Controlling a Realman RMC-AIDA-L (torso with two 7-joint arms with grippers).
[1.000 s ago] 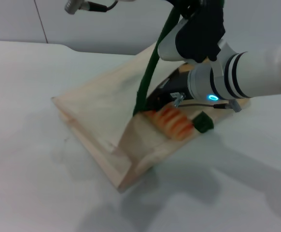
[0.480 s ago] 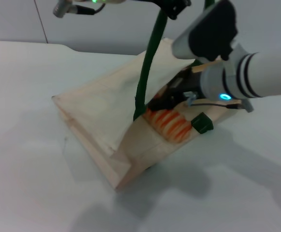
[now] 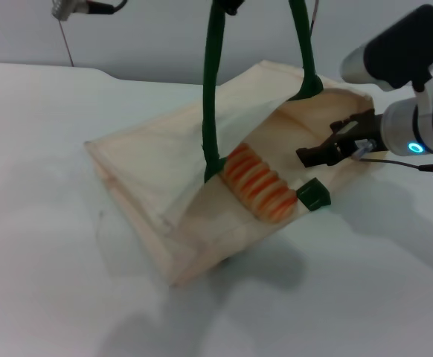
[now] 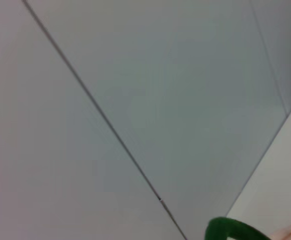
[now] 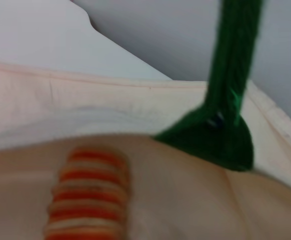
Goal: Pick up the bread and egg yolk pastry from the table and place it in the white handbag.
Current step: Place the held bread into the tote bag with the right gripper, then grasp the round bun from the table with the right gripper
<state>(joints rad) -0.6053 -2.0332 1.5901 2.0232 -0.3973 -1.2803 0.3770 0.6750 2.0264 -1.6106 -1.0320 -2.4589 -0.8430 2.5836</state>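
The white handbag (image 3: pixel 164 171) lies on the table with its mouth held open. Its two green handles (image 3: pixel 215 82) rise taut to the top edge, where a dark bit of my left gripper (image 3: pixel 228 4) holds them. One handle also shows in the left wrist view (image 4: pixel 230 231). The bread (image 3: pixel 258 186) lies inside the bag's mouth and also shows in the right wrist view (image 5: pixel 88 197). My right gripper (image 3: pixel 322 151) is open and empty, just right of the bread at the bag's opening. The egg yolk pastry is not visible.
A loose green handle tab (image 3: pixel 312 195) sits on the bag's lower lip beside the bread. The white table (image 3: pixel 45 282) stretches left and forward of the bag. A grey wall (image 3: pixel 142 37) stands behind the table.
My right gripper has pulled back to the right out of the bag's mouth, leaving the bread there. The handles have gone up and left, and the mouth stands wider.
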